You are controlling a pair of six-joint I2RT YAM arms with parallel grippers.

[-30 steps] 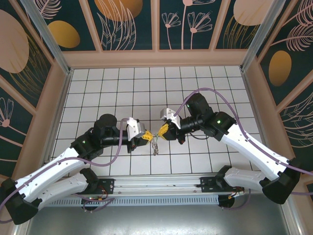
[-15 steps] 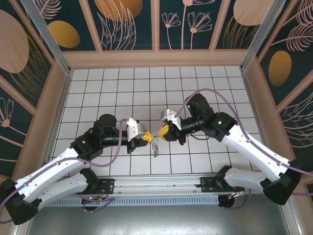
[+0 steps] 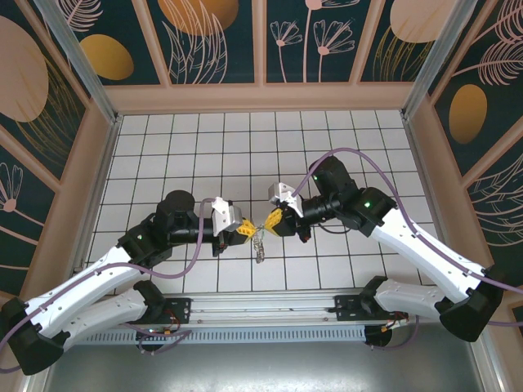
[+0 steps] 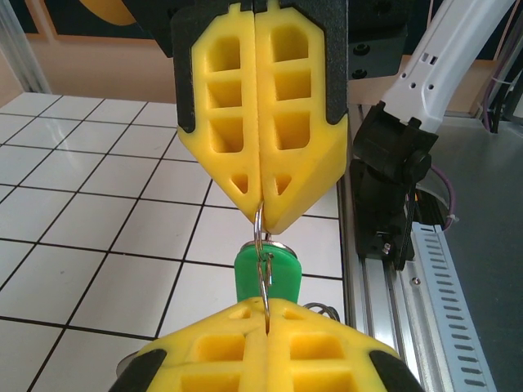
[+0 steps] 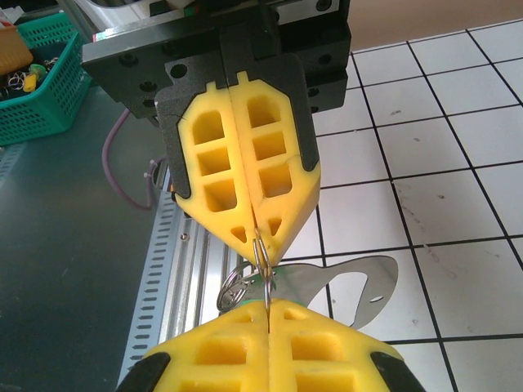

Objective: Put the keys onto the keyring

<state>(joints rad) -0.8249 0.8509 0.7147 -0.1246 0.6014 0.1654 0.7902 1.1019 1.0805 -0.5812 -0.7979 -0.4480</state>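
Keys, or at least the one green-headed key (image 4: pixel 265 273), hang in the air over the middle of the tiled table (image 3: pixel 163 147), right where the two claws meet tip to tip. Starting on the left, the left gripper (image 3: pixel 245 232) is clamped tight, its yellow pads pressed flat together with the thin wire loop of the keyring (image 4: pixel 260 237) running into the seam. Next along, the green head sits just behind that wire. From the left wrist view I can't say whether the wire already passes through the key's hole. On the right, the right gripper (image 3: pixel 270 220) is closed just as hard on the same loop from the other side, so the ring spans the gap between them. I'd judge this is the threading step. One claw has to steady the ring while the other works the key along the coil, which calls for small, careful twisting with neither grip slipping. From the right wrist view a flat silvery piece (image 5: pixel 359 282) with a cut-out and a smaller ring (image 5: pixel 231 287) hang beneath, partly hidden by the pads. From above, the little bundle dangling below the tips is too small to sort into key, ring or strap.
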